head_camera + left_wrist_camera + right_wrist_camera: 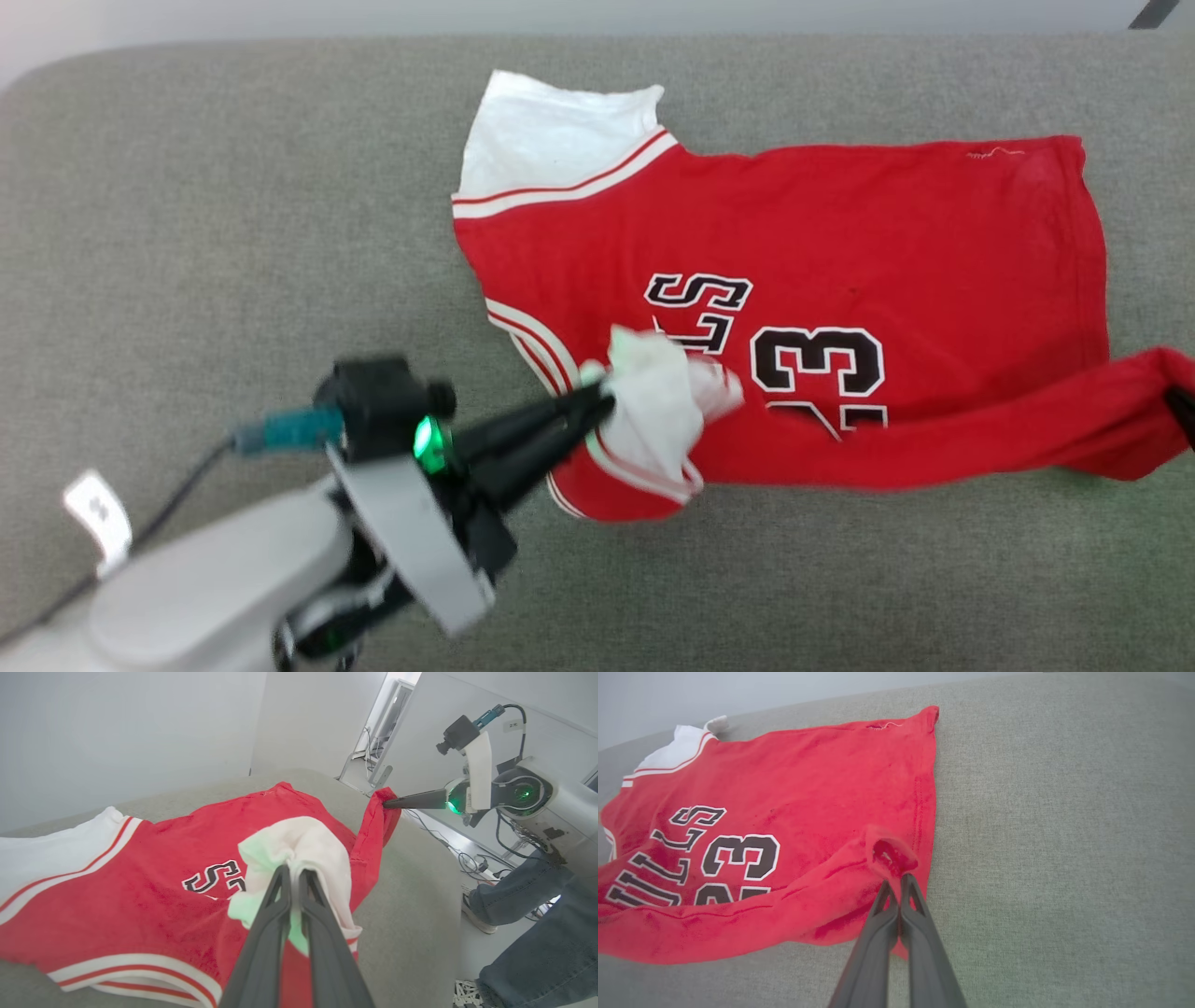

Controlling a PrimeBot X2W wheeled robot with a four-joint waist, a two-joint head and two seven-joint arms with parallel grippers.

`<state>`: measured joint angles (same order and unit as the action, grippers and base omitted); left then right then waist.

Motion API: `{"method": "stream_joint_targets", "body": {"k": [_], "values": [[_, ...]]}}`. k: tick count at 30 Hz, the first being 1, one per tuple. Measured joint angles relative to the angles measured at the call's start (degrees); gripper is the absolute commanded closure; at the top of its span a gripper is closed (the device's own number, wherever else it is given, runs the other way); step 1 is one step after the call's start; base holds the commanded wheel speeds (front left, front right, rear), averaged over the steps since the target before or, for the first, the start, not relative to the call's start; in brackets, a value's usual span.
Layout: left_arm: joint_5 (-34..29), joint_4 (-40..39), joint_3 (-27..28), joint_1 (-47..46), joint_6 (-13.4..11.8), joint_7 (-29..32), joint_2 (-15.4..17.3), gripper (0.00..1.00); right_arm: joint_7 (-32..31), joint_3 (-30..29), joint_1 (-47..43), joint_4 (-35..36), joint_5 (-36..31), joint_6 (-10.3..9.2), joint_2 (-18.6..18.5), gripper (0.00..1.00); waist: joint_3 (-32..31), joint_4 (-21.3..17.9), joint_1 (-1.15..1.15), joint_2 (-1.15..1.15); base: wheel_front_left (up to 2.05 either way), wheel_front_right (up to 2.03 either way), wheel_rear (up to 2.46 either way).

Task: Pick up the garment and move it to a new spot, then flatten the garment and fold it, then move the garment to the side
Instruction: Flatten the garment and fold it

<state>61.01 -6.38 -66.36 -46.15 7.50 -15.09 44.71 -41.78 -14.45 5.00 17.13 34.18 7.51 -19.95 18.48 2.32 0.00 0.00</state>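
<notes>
At the near left the pale left forearm (215, 579) reaches out over the grey cloth-covered surface (187, 233). The left gripper (597, 408) is clenched on the near sleeve (663, 406) of the garment (887, 243), a white sleeve bunched into a wad and held up over the chest print. In the left wrist view its two dark fingers (271, 924) stand nearly together with the white cloth pinched at their tips. The garment lies print side up in the middle of the surface, neck end toward the robot's left and hem toward its right, with "23" and part of "BULLS" readable. Its near edge is doubled into a long red fold (980, 439) that runs to the right edge of the head view. There the right gripper (1182, 411) is clamped on the near hem corner (894, 856); in the right wrist view the fingers are shut tight on that puckered bit of red cloth, raised a little off the surface. Farther off, the far sleeve (551, 140) lies flat, white with red-striped trim, and the far hem corner rests on the surface. Beyond the surface the left wrist view shows a pale wall (117, 732), cables (472, 863) on the floor and a person's legs in jeans (537, 891) at the right edge
</notes>
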Motion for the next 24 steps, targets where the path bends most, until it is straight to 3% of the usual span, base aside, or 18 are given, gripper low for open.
{"method": "stream_joint_targets", "body": {"k": [7, 17, 22, 23, 24], "values": [[5.7, 9.4, -4.2, -8.0, 0.0, 0.0, -1.5, 1.00, 2.2, 2.2, 6.1, -6.6, -1.1, 0.00, -0.7, 1.00, 1.9, -0.5, 0.00, 0.00, 0.00, 0.00, 0.00], [6.0, 18.5, -7.0, -9.9, 0.0, 0.0, -3.5, 1.00, 3.9, 5.0, 8.9, -11.4, -2.6, 0.00, -0.8, 1.00, 4.3, -1.3, 0.00, 0.00, 0.00, 0.00, 0.00], [3.3, 20.7, -7.1, -8.9, 0.0, 2.0, -4.6, 1.00, 5.0, 5.7, 8.9, -12.8, -3.1, 0.00, -1.0, 1.00, 5.1, -1.4, 0.00, 0.00, 0.00, 0.00, 0.00], [2.9, 21.3, -7.1, -8.8, 0.0, 2.0, -4.8, 0.90, 5.2, 6.0, 9.1, -13.1, -3.5, 0.00, -1.1, 1.00, 5.1, -1.4, 0.00, 0.00, 0.00, 0.00, 0.00], [2.5, 22.0, -7.1, -8.8, 0.0, 2.0, -4.9, 0.56, 5.6, 6.4, 9.4, -13.4, -4.0, 0.00, -1.2, 1.00, 5.1, -1.4, 0.00, 0.00, 0.00, 0.00, 0.00]]}}
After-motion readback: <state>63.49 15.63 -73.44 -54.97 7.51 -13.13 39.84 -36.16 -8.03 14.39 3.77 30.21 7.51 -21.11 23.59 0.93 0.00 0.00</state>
